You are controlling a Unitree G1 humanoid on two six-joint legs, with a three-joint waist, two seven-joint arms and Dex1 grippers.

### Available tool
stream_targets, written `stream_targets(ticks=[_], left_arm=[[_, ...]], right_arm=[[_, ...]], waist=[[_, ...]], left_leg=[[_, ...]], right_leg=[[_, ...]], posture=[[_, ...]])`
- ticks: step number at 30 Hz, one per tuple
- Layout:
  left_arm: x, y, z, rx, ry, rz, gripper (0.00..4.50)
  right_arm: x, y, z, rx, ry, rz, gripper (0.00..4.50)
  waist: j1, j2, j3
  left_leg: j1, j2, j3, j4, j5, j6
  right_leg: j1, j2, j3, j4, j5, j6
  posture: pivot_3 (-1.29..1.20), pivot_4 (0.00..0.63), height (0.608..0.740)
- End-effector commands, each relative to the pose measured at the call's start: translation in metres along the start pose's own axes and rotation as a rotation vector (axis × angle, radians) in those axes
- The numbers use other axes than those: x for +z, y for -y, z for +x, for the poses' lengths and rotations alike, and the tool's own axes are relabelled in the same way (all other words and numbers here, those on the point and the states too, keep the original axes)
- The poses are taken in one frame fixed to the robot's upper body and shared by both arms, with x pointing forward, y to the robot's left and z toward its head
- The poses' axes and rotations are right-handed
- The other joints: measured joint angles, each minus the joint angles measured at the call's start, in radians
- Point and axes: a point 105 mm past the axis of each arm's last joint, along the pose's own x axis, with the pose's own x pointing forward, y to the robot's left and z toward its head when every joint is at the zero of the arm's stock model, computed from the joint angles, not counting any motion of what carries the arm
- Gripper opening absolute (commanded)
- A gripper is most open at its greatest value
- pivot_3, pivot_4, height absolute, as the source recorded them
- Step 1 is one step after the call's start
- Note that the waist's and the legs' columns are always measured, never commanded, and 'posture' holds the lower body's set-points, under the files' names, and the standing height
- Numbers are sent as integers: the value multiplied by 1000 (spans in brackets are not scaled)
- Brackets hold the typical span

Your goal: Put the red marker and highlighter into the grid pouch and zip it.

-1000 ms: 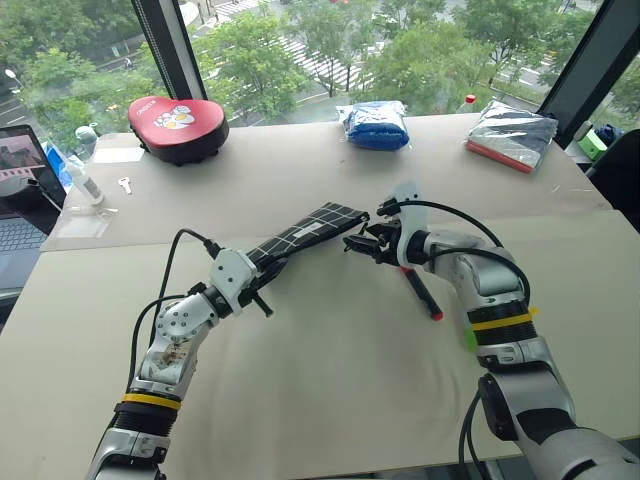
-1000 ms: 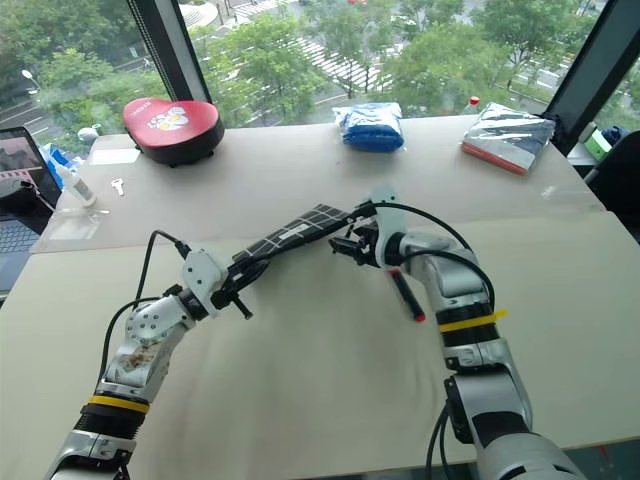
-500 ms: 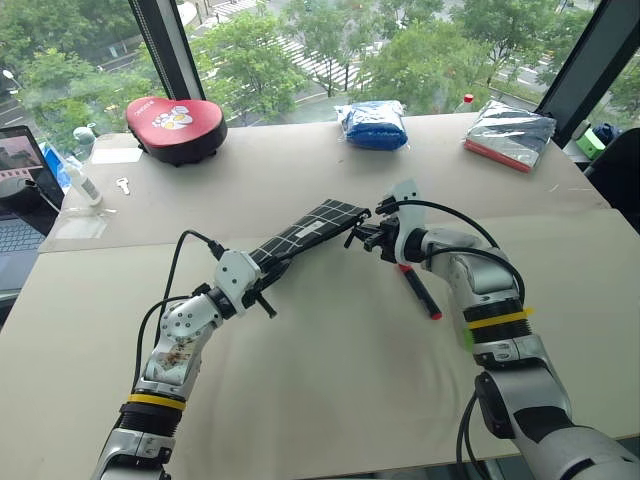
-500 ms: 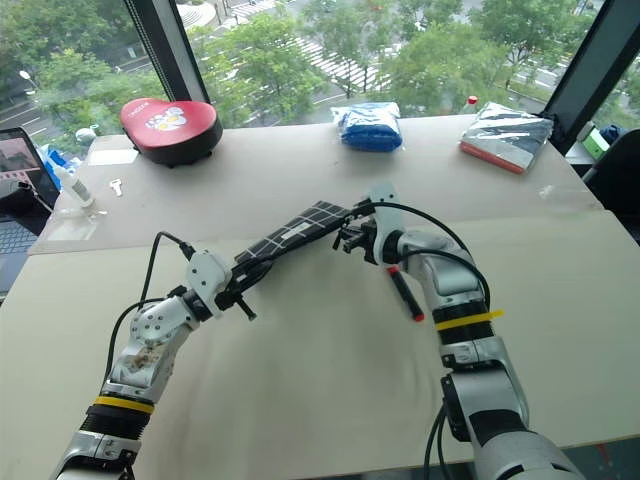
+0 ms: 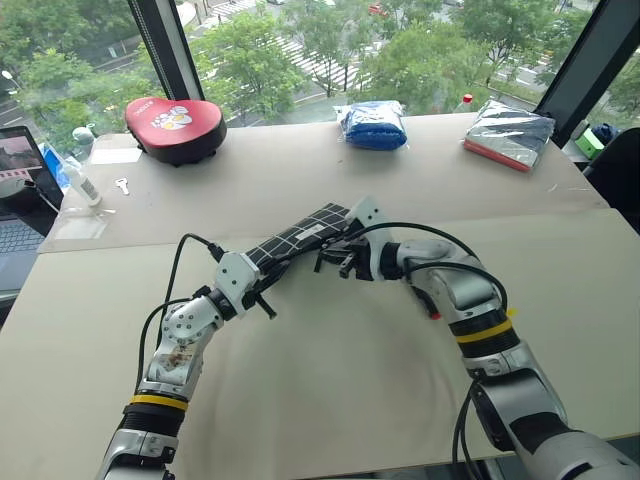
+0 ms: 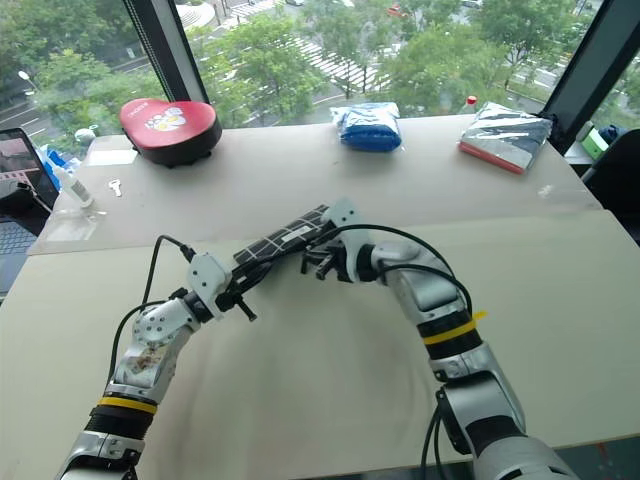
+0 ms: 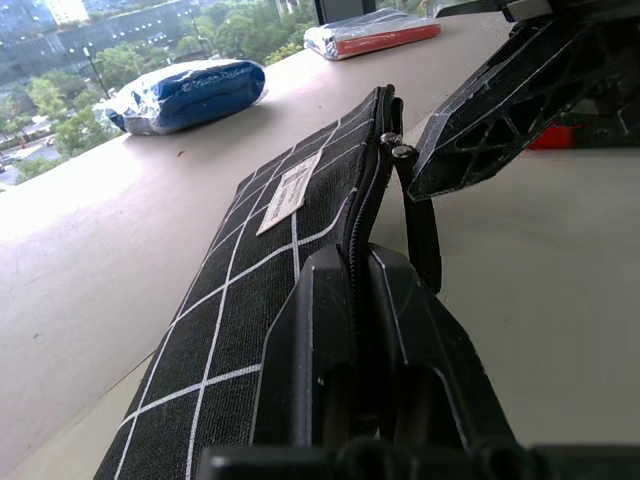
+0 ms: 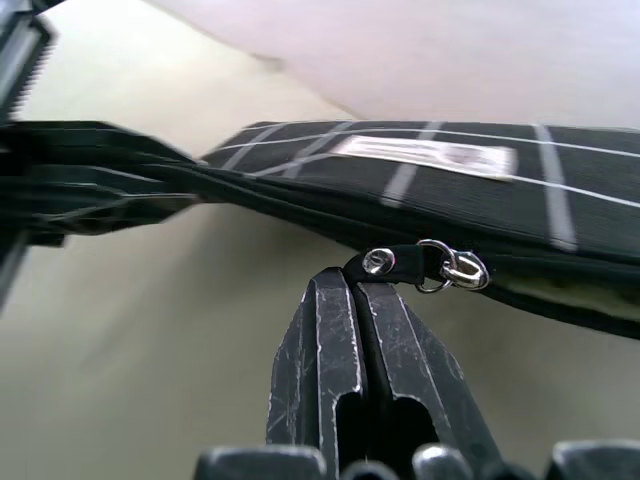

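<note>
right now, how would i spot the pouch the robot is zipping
On the wide beige table, look to the middle, where the two arms meet. The grid pouch is the long flat black case crossed by white lines, with a small white label, unlike the blue bag and red heart-shaped case by the window.

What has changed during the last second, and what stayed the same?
The right gripper shut on the pull strap and drew it along the grid pouch toward the left gripper. The left gripper stayed shut on the pouch's end. The red marker lies where it was.
</note>
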Motion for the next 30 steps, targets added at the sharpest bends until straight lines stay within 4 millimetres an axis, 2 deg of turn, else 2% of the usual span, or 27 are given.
stream_targets(ticks=[1, 6, 8, 10, 14, 18, 19, 20, 23, 25, 27, 30], left_arm=[[10, -4, 2, 5, 41, 31, 0], [9, -4, 4, 0, 43, 32, 0], [9, -4, 4, 0, 46, 33, 0], [10, -4, 5, 0, 47, 33, 0], [9, -4, 4, -1, 48, 34, 0], [9, -4, 3, 2, 49, 33, 0], [9, -3, 3, 3, 50, 32, 0], [9, -2, 4, 3, 51, 30, 0], [9, 0, 4, 0, 55, 25, 0], [9, 2, 4, -1, 56, 22, 0], [8, 3, 5, -3, 58, 20, 0], [8, 5, 5, -3, 63, 18, 0]], right_arm=[[30, -32, 4, 139, 75, -69, 34], [36, -57, 12, 240, 76, -80, 34], [28, -55, 17, 215, 45, -89, 34], [24, -42, 20, 144, 35, -86, 34], [27, -17, 7, 64, 58, -61, 1153], [33, -9, -22, 70, 89, 1, 2631], [35, -13, -29, 101, 97, 15, 2881], [39, -19, -46, 152, 126, 32, 3238], [41, -41, -93, 263, 155, -8, 3238], [34, -45, -115, 238, 126, -58, 3238], [24, -31, -136, 98, 69, -87, 3238], [10, 3, -173, -194, -21, -63, 3238]], waist=[[1, 0, 0], [1, 0, 0], [1, 0, 0], [1, 0, 0], [1, 0, 0], [5, 0, 0], [5, 0, 0], [5, 0, 0], [8, 0, 0], [13, 0, 0], [18, 0, 0], [25, -1, 0]], left_leg=[[0, 0, 0, 0, 0, 0], [0, 0, 0, 0, 0, 0], [1, 0, 0, 0, 0, 0], [1, 0, 0, 0, 0, 0], [1, 0, 0, 0, 0, 0], [0, -1, 0, 0, 0, 0], [0, -1, 0, 0, 0, 0], [0, -1, 0, 0, 0, 0], [0, 0, -1, -1, 0, 0], [-2, 0, -2, -1, 0, 1], [-2, -1, -2, 0, -1, 1], [-2, -1, 0, 1, -1, 2]], right_leg=[[0, 0, 0, 0, 0, 0], [0, 0, 0, 0, 0, 0], [0, 0, 0, 0, 0, 0], [0, 0, 0, 0, 0, 0], [0, 0, 0, 0, 0, 0], [0, 0, 0, 0, 0, 0], [0, 0, 0, 0, 0, 0], [0, 0, 0, 0, 0, 0], [0, 0, -1, -1, 0, 0], [0, 0, -2, -1, 0, 0], [0, -1, -2, -1, 0, 1], [0, -1, -1, -3, 1, 1]], posture=[[0, 150, 740], [0, 150, 740], [0, 150, 740], [0, 150, 740], [0, 150, 740], [0, 150, 740], [0, 150, 740], [0, 150, 740], [0, 150, 740], [0, 150, 740], [0, 150, 740], [0, 150, 740]])
